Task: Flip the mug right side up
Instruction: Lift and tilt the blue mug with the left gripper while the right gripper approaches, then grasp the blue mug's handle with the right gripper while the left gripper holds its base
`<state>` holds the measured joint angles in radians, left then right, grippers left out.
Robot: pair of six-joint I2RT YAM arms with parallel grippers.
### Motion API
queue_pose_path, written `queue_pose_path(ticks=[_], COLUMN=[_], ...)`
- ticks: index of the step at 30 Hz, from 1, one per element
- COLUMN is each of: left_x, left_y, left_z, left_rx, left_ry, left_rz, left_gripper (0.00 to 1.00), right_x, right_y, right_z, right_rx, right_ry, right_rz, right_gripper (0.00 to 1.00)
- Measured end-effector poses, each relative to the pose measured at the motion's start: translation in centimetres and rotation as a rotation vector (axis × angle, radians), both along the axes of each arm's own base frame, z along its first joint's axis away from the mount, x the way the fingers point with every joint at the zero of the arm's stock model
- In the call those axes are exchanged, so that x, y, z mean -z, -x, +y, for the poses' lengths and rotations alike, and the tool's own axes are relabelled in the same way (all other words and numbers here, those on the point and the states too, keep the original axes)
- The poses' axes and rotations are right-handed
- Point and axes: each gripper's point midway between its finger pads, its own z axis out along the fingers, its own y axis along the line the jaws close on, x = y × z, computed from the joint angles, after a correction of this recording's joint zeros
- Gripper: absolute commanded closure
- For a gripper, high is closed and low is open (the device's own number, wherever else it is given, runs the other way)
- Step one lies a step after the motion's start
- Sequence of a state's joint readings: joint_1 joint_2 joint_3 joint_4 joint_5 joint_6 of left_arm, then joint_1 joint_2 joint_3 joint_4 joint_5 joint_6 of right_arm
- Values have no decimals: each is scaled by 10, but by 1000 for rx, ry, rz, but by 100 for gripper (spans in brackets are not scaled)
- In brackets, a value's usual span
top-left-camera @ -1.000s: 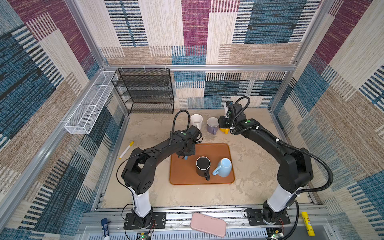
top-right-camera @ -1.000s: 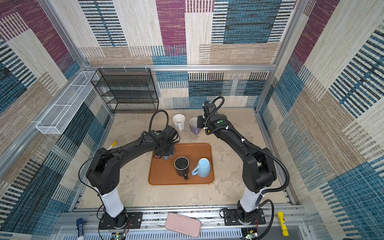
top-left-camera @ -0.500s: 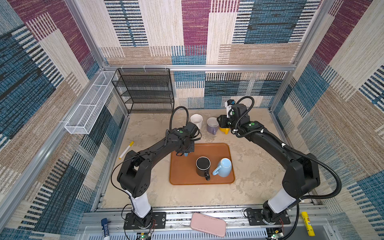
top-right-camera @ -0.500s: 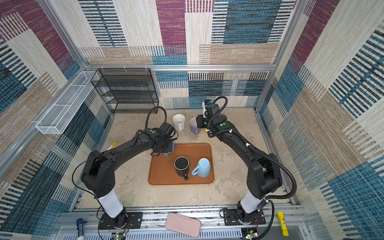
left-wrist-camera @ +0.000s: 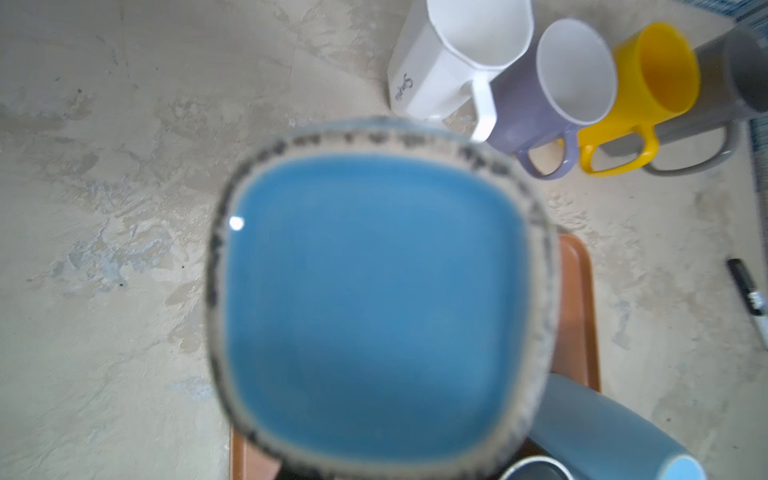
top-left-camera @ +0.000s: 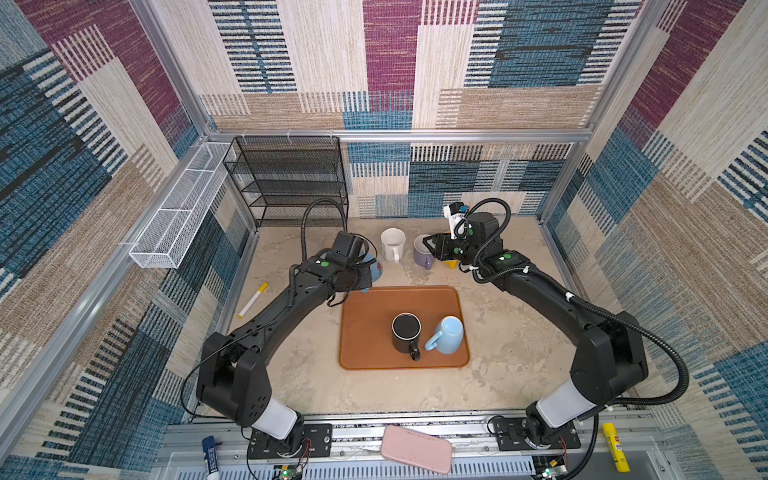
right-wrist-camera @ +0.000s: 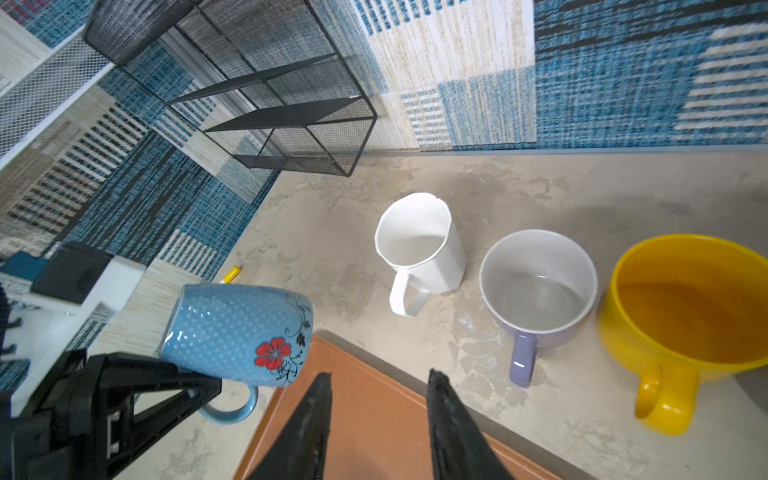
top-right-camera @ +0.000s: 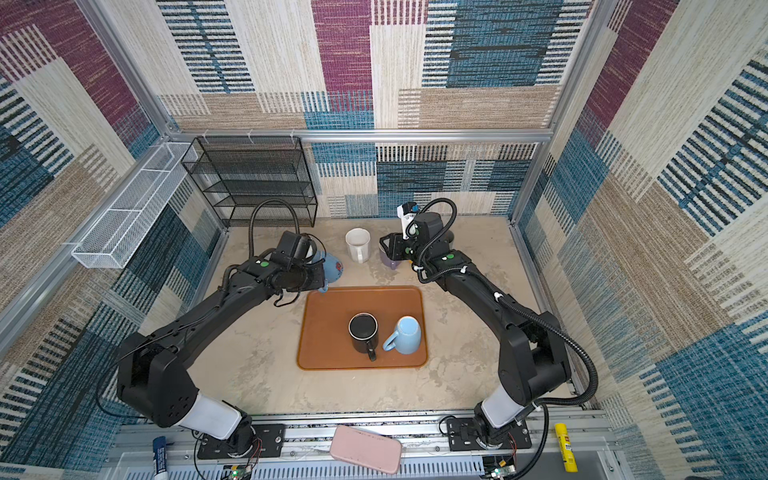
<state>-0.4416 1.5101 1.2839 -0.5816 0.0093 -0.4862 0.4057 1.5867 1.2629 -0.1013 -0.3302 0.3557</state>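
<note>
The left gripper (right-wrist-camera: 208, 390) has its fingers clamped on the handle of the blue flowered mug (right-wrist-camera: 237, 332), which is held on its side clear of the counter (top-left-camera: 498, 353), by the far left corner of the tray (top-left-camera: 365, 307). In both top views the wrist hides those fingers and most of the mug. One blurred end of it fills the left wrist view; it is the base. The right gripper (right-wrist-camera: 379, 374) hangs empty, fingers apart, near the purple mug (right-wrist-camera: 536, 286); the yellow mug (right-wrist-camera: 681, 299) is cut off at the frame edge
</note>
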Motion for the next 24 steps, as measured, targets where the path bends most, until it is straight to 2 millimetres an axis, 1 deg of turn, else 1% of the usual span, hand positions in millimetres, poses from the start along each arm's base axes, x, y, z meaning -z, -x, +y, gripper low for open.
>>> queue_pose_path(ticks=[6, 14, 18, 22, 24], left_x=[-24, -58, -75, -88, -93], left_y=[-9, -26, -31, -27, -24], left_z=[5, 0, -8, -22, -27], left_rx=[16, 49, 89, 161, 186], left_ry=[165, 397, 507, 606, 650], left_rz=[-87, -199, -252, -291, -302], left_gripper=[100, 100, 100, 100, 100], right_x=[0, -5, -14, -26, -28], right_y=[12, 31, 41, 49, 52], right_z=[12, 29, 39, 52, 58], right_rx=[-74, -186, -244, -306, -331], right_ry=[-86, -222, -288, -344, -364], right_rz=[13, 25, 21, 3, 6], right_gripper=[59, 59, 58, 57, 56])
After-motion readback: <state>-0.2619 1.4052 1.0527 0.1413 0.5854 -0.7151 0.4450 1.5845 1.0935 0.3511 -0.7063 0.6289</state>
